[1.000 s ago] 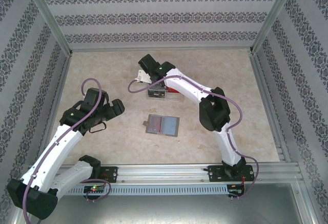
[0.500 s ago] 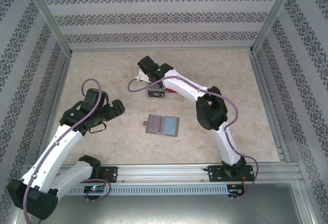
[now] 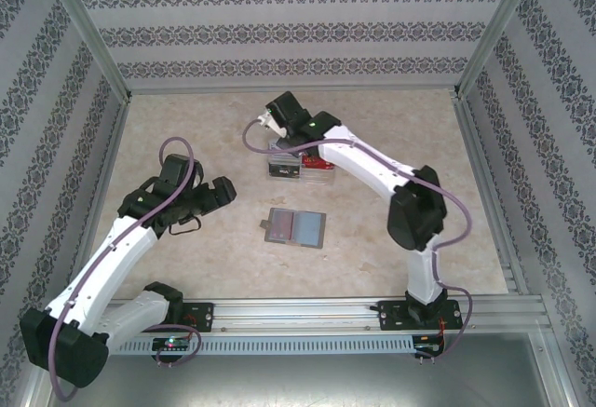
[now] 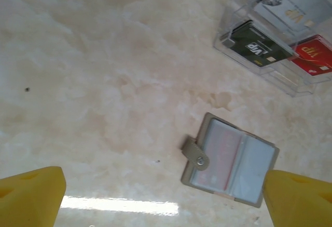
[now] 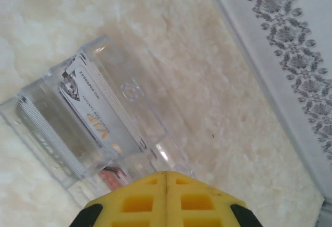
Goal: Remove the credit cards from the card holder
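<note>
The card holder (image 3: 295, 228) lies open and flat mid-table, a grey bifold (image 4: 231, 167) with its snap tab on the left. A reddish credit card (image 4: 223, 149) shows through its left pale pocket. More credit cards rest in a clear box: a black one (image 4: 259, 48), a red one (image 4: 314, 55) and a white one (image 5: 96, 107). My left gripper (image 4: 166, 201) hangs open above the table, left of the holder, with nothing between its yellow fingers (image 4: 31, 196). My right gripper (image 5: 166, 175) is shut and empty, hovering over the box's far edge.
The clear multi-compartment box (image 3: 300, 167) stands just beyond the holder. Patterned walls and a metal frame (image 3: 289, 90) close the table on three sides. My right arm (image 3: 414, 211) arches over the table's right half.
The right gripper has shifted right over the box and its jaws have closed; its elbow swung right. The left gripper has edged toward the holder, still open.
</note>
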Controlling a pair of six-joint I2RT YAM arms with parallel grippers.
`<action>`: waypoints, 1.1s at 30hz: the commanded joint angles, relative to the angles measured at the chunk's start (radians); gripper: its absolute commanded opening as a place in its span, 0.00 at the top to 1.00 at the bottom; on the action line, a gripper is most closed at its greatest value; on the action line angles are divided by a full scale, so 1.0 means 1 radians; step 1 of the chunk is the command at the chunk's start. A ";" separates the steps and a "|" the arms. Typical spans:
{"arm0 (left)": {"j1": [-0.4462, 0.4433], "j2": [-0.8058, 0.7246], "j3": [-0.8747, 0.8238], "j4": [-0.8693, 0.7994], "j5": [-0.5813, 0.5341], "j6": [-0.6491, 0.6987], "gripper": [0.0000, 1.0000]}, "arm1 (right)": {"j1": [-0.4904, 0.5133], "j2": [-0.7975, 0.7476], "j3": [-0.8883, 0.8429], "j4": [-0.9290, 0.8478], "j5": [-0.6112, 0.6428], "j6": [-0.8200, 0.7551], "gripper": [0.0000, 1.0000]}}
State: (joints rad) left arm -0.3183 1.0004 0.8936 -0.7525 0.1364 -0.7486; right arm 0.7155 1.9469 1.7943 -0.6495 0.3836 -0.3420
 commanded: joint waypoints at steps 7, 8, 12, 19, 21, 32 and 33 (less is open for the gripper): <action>-0.030 0.126 -0.021 0.204 0.130 -0.016 0.12 | -0.014 -0.342 -0.412 0.089 -0.155 0.579 1.00; -0.045 0.146 -0.018 0.214 0.130 -0.016 0.13 | -0.015 -0.374 -0.460 0.093 -0.186 0.640 1.00; -0.117 0.250 0.008 0.255 0.144 -0.020 0.21 | -0.013 -0.455 -0.648 0.131 -0.318 0.854 1.00; -0.222 0.426 0.072 0.282 0.167 -0.011 0.42 | 0.025 -0.536 -0.955 0.309 -0.388 1.114 1.00; -0.239 0.476 0.091 0.277 0.182 -0.003 0.46 | 0.030 -0.543 -1.010 0.343 -0.399 1.152 1.00; -0.287 0.598 0.102 0.281 0.243 0.017 0.52 | 0.036 -0.445 -1.086 0.458 -0.484 1.217 1.00; -0.290 0.606 0.103 0.285 0.247 0.019 0.52 | 0.037 -0.437 -1.086 0.455 -0.482 1.217 1.00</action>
State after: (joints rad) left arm -0.5930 1.5902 0.9833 -0.4946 0.3592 -0.7528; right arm 0.7380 1.4853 0.7109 -0.2325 -0.0727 0.8433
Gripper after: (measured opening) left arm 0.484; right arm 0.065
